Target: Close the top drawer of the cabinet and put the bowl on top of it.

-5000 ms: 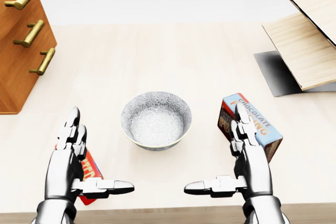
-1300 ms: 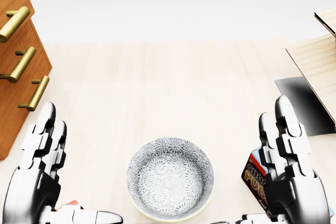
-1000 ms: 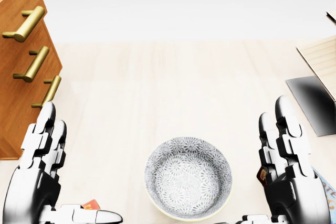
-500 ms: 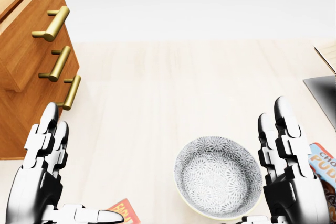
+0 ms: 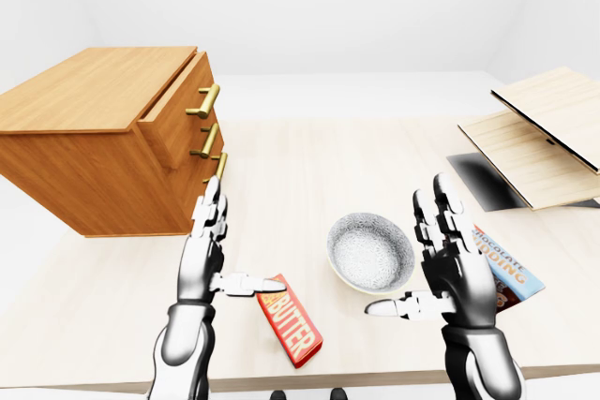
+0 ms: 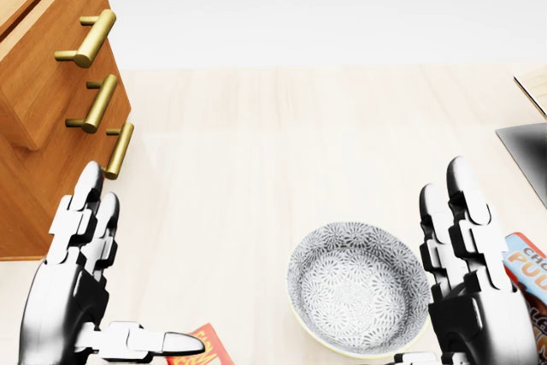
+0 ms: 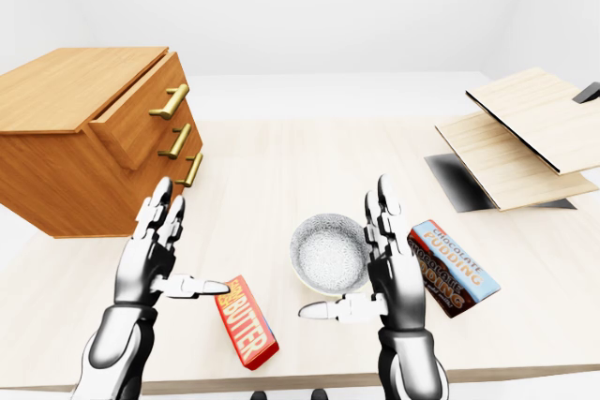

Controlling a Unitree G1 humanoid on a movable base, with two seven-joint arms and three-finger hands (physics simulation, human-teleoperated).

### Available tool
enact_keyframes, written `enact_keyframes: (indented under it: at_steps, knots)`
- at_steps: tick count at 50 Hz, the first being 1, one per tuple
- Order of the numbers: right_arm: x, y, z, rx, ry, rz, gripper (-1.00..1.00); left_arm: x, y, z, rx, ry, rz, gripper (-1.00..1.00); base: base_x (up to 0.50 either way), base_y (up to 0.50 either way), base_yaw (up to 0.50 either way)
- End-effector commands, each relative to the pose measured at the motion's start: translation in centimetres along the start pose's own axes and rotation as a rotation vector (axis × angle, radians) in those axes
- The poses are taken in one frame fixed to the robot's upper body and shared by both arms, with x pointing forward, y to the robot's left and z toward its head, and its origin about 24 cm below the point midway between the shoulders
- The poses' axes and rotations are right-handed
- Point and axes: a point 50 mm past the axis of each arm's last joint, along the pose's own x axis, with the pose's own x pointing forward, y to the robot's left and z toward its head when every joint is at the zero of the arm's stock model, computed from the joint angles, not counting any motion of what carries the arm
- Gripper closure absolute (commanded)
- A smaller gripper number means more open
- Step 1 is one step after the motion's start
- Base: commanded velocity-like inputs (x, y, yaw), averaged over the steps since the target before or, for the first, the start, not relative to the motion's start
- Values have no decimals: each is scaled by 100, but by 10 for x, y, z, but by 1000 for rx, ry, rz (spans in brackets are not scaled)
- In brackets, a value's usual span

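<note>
Resting on surface (image 5: 281,175): bowl (image 6: 357,298) — grey-white, speckled pattern inside
Top drawer (image 5: 178,110): pulled out — brass handle
Labels: "BUTTER" box (image 5: 289,328); "CHOCOLATE PUDDING" box (image 7: 450,267)
Left hand (image 5: 208,255), right hand (image 5: 445,264): fingers spread, holding nothing

Pale wooden table (image 5: 309,161) under plain white walls (image 5: 356,7).

Both arms are raised, forearms upright; the left hand (image 5: 208,248) and right hand (image 5: 448,264) are spread, thumbs pointed inward, nothing grasped.
</note>
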Motion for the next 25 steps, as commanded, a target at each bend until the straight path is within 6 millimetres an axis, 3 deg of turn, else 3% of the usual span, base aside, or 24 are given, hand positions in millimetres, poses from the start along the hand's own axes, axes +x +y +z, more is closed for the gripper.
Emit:
enact_keyframes:
  at_steps: [1,12,17,25]
  knots:
    - [-1,0,1,5,-1,3,-100,16,4,-6,-13,6,-1,-100,0,0,0]
    - [-4,-5,10,34,-33,-2,-100,42,1,-1,-29,-36,-10,-100,0,0,0]
    - [-1,-7,10,59,-44,-14,-100,52,2,22,-23,-139,-5,-100,0,0,0]
    - [-3,-6,13,63,-54,-9,-100,66,7,42,-21,-226,-4,-100,0,0,0]
